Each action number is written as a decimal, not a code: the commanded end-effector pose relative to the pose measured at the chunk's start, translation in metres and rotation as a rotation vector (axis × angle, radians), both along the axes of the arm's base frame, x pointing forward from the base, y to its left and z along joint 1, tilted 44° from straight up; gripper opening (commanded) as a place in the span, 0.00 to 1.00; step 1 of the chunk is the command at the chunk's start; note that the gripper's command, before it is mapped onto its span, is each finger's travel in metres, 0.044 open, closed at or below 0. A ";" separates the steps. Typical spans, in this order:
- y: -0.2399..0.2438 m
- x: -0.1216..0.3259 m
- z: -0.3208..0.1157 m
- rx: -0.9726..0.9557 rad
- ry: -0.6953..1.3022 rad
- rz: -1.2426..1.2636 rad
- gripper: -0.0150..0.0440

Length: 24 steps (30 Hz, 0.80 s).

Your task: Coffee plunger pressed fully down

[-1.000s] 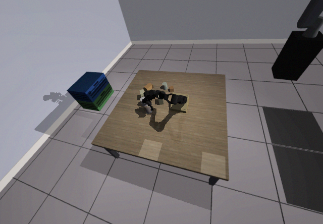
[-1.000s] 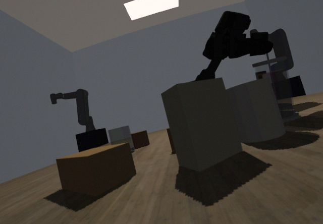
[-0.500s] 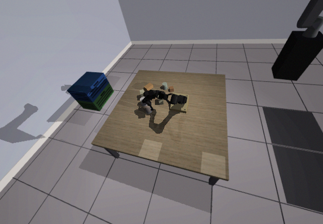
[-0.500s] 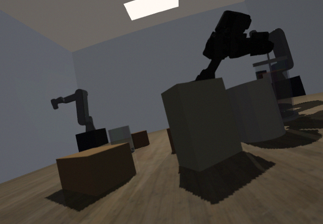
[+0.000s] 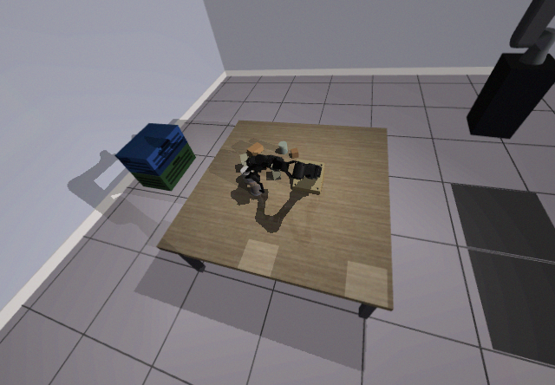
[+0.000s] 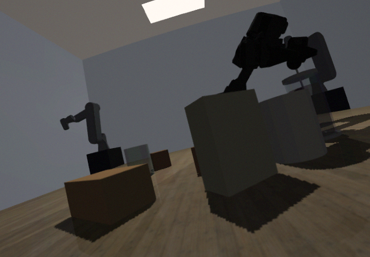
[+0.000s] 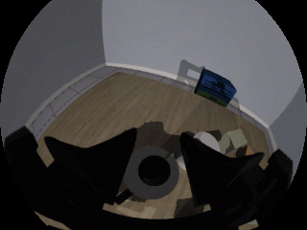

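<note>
- Grey walls meet a grey tiled floor along a pale skirting board.
- A square wooden table stands mid-room.
- A blue and green crate sits near the left wall.
- A rectangular ceiling light glows.

— Light source?
— One ceiling panel, glaring white; the room below stays dim.
— Shadows?
— Hard, jagged-edged on the worktop.
— Picture quality?
— Wrist view: fisheye, black-vignetted. All views soft, coarse.
</note>
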<state>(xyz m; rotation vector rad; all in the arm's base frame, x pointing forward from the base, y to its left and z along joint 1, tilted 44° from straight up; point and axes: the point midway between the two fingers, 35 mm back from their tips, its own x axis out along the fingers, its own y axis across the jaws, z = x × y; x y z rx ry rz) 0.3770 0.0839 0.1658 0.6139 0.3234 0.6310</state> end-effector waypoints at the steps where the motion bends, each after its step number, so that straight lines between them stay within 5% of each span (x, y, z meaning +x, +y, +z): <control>1: -0.001 0.000 -0.001 -0.003 0.001 -0.006 0.82; 5: -0.001 0.000 -0.001 -0.003 0.001 -0.006 0.99; 24: -0.062 -0.026 0.050 -0.005 0.020 -0.008 1.00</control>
